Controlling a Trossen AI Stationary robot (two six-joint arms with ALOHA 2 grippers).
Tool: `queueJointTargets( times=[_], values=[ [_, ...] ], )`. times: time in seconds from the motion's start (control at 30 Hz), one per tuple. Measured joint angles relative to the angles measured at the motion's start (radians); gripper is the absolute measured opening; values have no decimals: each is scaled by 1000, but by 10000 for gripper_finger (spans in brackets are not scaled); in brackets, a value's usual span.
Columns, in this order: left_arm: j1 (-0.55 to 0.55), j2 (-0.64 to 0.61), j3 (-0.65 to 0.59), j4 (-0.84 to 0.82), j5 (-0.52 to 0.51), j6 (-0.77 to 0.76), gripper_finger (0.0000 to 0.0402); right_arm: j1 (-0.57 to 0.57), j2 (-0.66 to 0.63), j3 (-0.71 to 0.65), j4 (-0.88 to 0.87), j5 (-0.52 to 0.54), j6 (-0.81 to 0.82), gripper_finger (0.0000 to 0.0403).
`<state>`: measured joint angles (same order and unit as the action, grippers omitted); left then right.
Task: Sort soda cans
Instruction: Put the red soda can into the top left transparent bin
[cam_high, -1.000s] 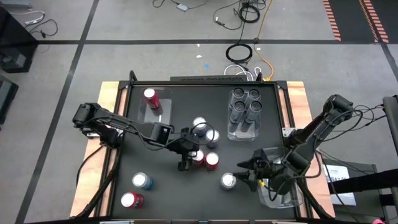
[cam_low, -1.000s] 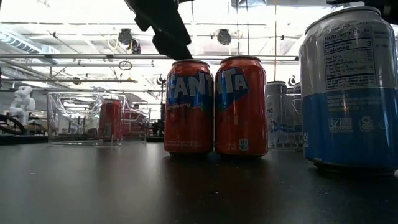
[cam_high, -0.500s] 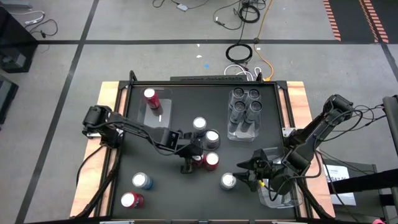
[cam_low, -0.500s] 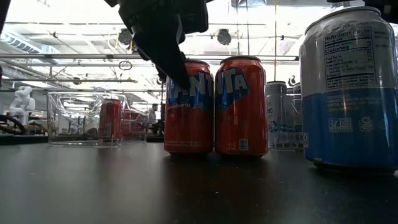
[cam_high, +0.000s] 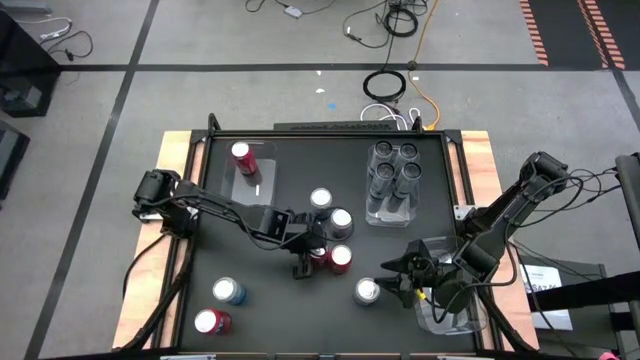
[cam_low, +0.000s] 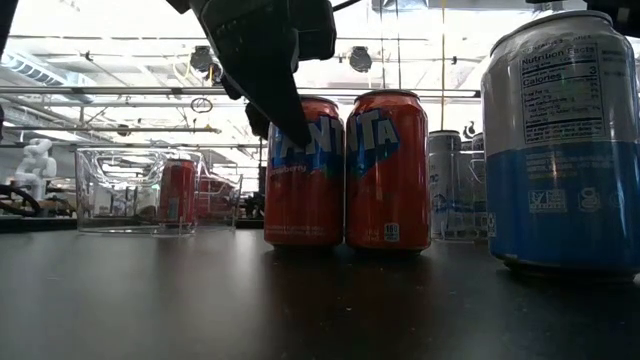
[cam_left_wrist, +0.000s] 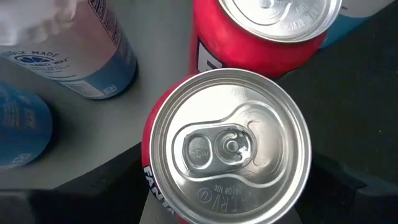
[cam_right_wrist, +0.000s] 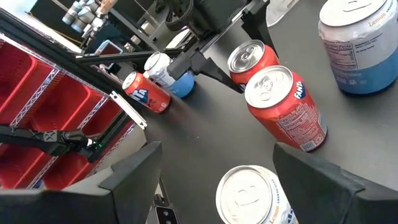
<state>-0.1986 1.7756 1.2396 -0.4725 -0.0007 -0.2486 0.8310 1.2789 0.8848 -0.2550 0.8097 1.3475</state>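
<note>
— Cans: where are they?

— Two red cans stand touching at mid-tabletop; my left gripper (cam_high: 302, 262) is down over the left one (cam_high: 318, 254), the other (cam_high: 341, 259) just to its right. In the left wrist view that can's top (cam_left_wrist: 227, 148) fills the picture, with a dark finger (cam_left_wrist: 348, 190) on either side of it.

— Clamped?

— The fingers are apart, straddling the can. I cannot tell whether they touch it. In the low view the arm hangs over that can (cam_low: 303, 172), a finger across its upper left side.

— And the rest?

— Two blue-and-silver cans (cam_high: 331, 211) stand just beyond the red pair. Four grey cans (cam_high: 393, 167) are in the clear tray (cam_high: 388, 214) at far right. One red can (cam_high: 243, 157) is in the far left tray (cam_high: 262, 186). Near left, a blue can (cam_high: 229, 291) and a red can (cam_high: 211, 322) stand close together.

— Right arm?

— The right gripper (cam_high: 393, 277) waits near right, fingers spread, beside another blue can (cam_high: 367, 291), not touching it.
</note>
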Motion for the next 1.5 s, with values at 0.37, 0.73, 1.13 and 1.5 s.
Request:
queueJointTargets(
  times=[0.37,0.73,1.13,1.5],
  values=[
    [0,-62,-3,-32,72,-71,312,0,0,0,2,0,2,297],
    [1,-293,-2,-255,54,-138,312,0,0,0,1,1,-3,297],
    [244,-564,-2,-543,-113,-6,312,-1,0,0,-1,95,-1,297],
    [675,-541,-40,-524,40,337,312,-51,0,0,1,135,91,297]
  ],
)
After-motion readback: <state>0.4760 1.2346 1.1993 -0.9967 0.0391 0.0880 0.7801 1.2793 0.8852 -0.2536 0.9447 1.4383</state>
